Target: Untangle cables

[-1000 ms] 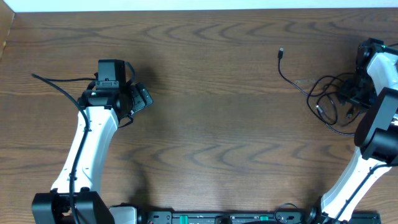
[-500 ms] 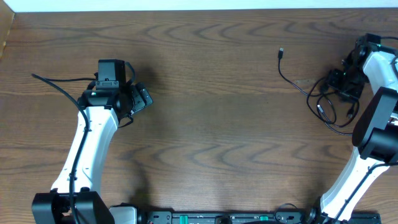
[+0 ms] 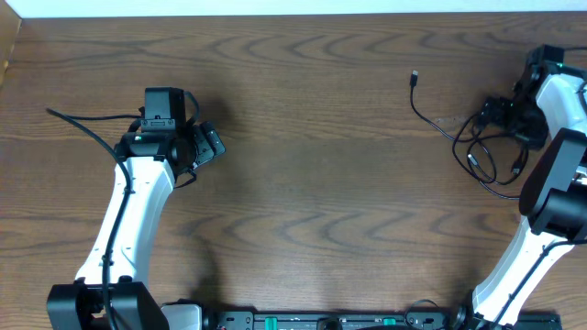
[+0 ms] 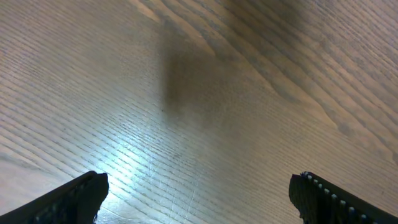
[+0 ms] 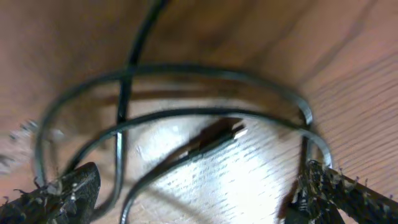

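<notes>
The cables [image 3: 484,151] are thin black cords lying in loose, overlapping loops on the wooden table at the far right. One strand runs left to a small plug end [image 3: 415,77]. No white cord shows. My right gripper [image 3: 495,111] hangs low over the top of the loops with its jaws wide open. In the right wrist view it [image 5: 199,190] straddles several black loops [image 5: 186,115] and a small plug [image 5: 219,135], with nothing gripped. My left gripper [image 3: 207,144] is far to the left. In the left wrist view it [image 4: 200,194] is open and empty over bare wood.
The table's far edge [image 3: 293,13] runs along the top and its left edge shows at the top left corner. A thicker black wire [image 3: 81,126] trails from the left arm at the far left.
My right gripper has moved toward the far edge over the cable loops and turned leftward. The loops have shifted slightly. The left arm has not moved.
</notes>
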